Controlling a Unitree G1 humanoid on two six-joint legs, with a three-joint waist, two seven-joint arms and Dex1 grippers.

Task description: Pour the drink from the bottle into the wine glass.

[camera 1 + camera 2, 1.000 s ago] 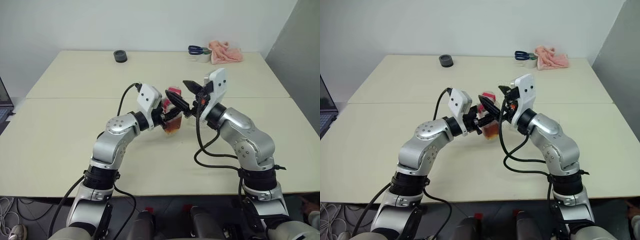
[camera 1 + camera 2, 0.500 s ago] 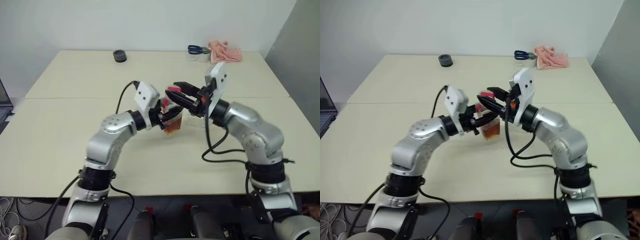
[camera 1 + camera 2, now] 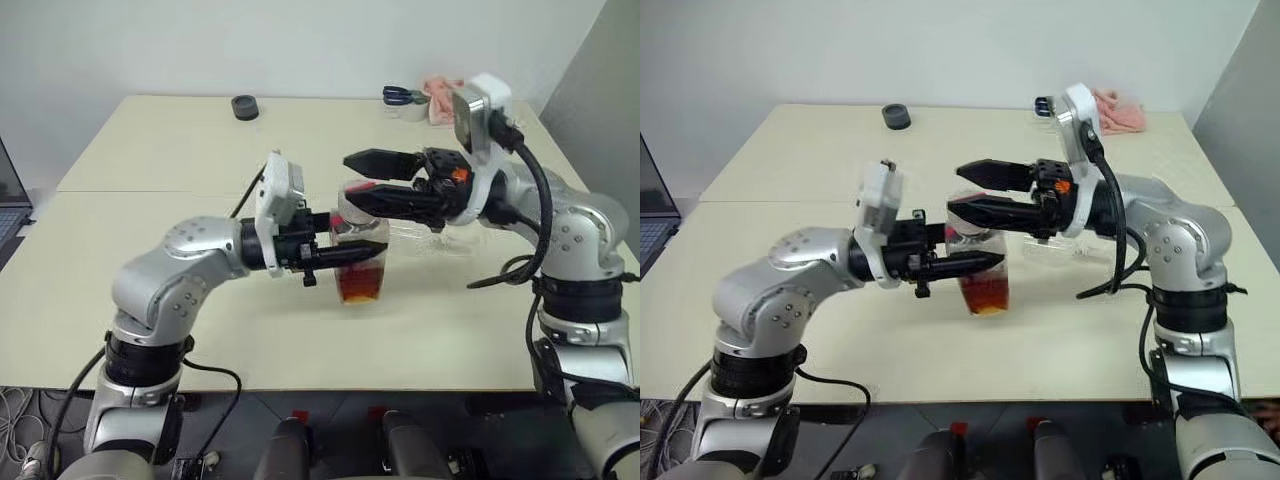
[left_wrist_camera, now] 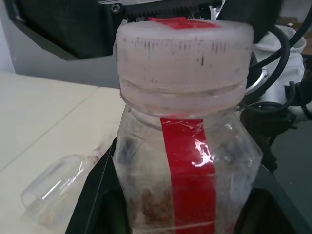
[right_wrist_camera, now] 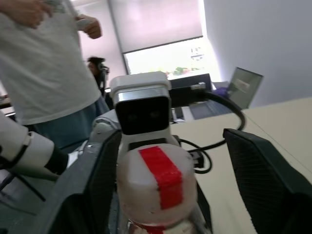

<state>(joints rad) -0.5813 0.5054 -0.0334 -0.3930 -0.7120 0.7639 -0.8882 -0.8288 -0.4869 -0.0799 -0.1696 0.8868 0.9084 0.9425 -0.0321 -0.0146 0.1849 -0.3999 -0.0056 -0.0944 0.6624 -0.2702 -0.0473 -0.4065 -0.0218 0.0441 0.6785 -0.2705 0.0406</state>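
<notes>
Left gripper [image 3: 345,256] pinches the bottle [image 3: 361,268] around its body, upright above the table [image 3: 150,150]; thin plastic may buckle. Right gripper [image 3: 362,180], jaws spread, flanks the cap [image 5: 155,178]. Wine glass [image 4: 56,183] lies toppled beyond.

bottle [image 3: 360,262] 1 | wine glass [image 4: 58,187] 1 (lying down) | roll of tape [image 3: 244,106] 1 | cloth [image 3: 1120,110] 1
</notes>
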